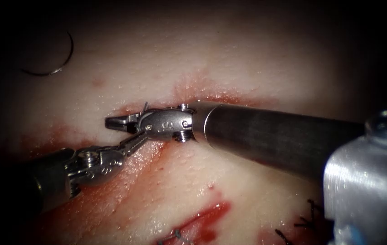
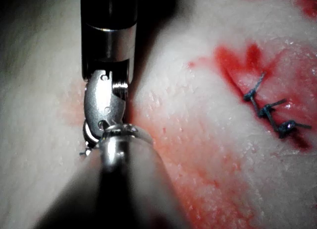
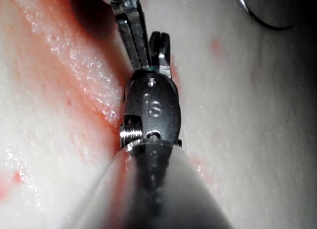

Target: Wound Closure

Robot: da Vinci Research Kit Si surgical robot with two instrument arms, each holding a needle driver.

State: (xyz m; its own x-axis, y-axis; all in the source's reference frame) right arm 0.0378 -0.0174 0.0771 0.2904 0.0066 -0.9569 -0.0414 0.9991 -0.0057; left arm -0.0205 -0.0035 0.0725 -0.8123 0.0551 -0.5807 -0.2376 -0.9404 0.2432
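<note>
Steel curved needle [image 1: 52,56] lies free on tissue [image 1: 257,59], upper left, well apart from both tools, not in tissue. We read "S" stamped on right tool [image 1: 117,122] wrist. Its jaws look nearly closed beside short thread end [image 1: 145,107] at cut [image 1: 157,145]; grip unclear. Left tool [image 1: 134,141] jaws narrow, tips touching right tool's wrist; we cannot tell hold. Red fluid [image 1: 204,220] pools near stitches [image 2: 270,110]

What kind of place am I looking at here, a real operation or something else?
Most likely a surgical training bench, not an operating room. Two thin robot tools, the left tool and the right tool, work over a slab of pork tissue. A curved needle lies loose on it, and knotted stitches close a red-stained cut.
</note>
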